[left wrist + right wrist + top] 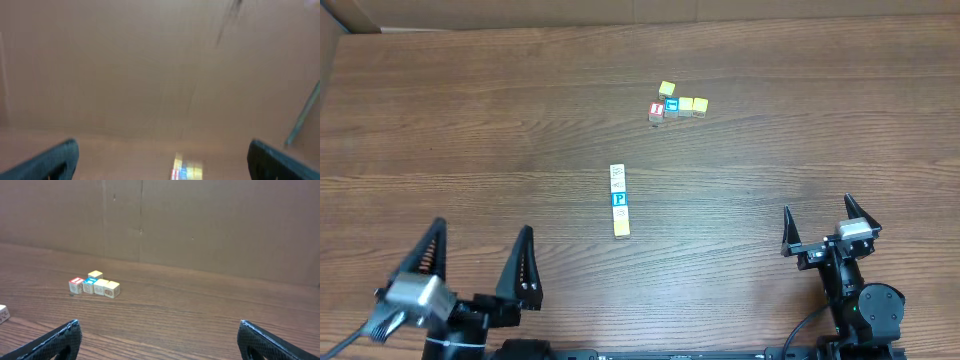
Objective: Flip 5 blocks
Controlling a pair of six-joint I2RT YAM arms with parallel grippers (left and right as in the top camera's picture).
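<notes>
A short column of several blocks [619,200] lies mid-table: cream-white ones [617,173], a blue-faced one with a white P [618,199] and a yellow one [621,229] at the near end. In the right wrist view only one cream block [2,314] of this column shows, at the left edge. My left gripper [480,255] stands open at the near left, well short of the column. My right gripper [830,222] stands open at the near right, nothing between its fingers [60,340]. The left wrist view is blurred, with the fingers [55,160] and some coloured blocks showing low in the frame.
A second cluster of cubes [677,103] sits at the back, with a red-faced cube [657,109], a blue one and yellowish ones; the same cluster [95,285] lies ahead in the right wrist view, blurred cluster [187,171] in the left. A cardboard wall [200,220] backs the table.
</notes>
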